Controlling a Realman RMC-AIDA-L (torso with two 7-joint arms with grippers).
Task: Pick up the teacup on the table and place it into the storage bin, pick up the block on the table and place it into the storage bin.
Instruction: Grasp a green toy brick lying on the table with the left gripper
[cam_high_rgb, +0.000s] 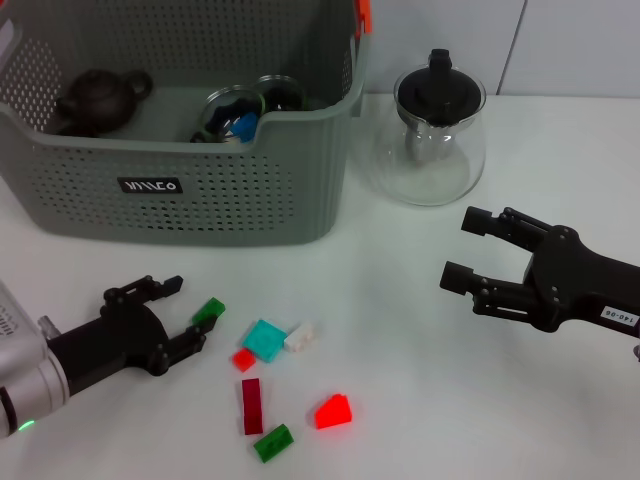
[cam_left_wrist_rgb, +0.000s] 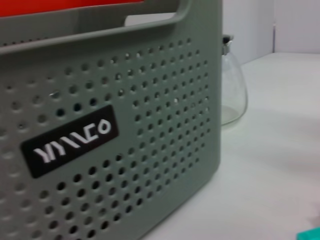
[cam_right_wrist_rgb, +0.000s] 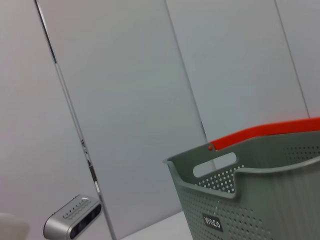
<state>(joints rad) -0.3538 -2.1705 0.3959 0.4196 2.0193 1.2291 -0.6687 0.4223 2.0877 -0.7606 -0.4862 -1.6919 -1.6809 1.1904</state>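
Now, left claw (cam_high_rgb: 178, 315): black, fingers partly open, holding nothing, low over the plain white flat bench (cam_high_rgb: 420, 400) at its near left.
Right claw (cam_high_rgb: 468, 250): black, fingers parted wide, holding nothing, above the right side of the bench, near the clear glass teapot with a black lid (cam_high_rgb: 434, 135).
Blocks, count: seven small plastic pieces loose on the bench.
Blocks, kinds: small green block (cam_high_rgb: 209, 311) just beside the left claw's lower fingertip; whether it touches cannot be told. Farther out lie a teal square block (cam_high_rgb: 265, 340), a white block (cam_high_rgb: 299, 337), a small red block (cam_high_rgb: 243, 360), a dark red long bar (cam_high_rgb: 251, 405), a green sloped block (cam_high_rgb: 272, 442) and a bright red wedge (cam_high_rgb: 333, 411).
Storage bin, count: one large grey-green perforated plastic basket (cam_high_rgb: 180, 205) with a black-and-white logo label (cam_high_rgb: 150, 186), beyond the left claw at the bench's far left.
Bin contents: one dark rounded teapot (cam_high_rgb: 98, 98), two glass cups (cam_high_rgb: 250, 105), one holding something blue.
Bin trim: orange-red carrying handle along the rim.
Left wrist view: the basket's holed wall fills most of it.
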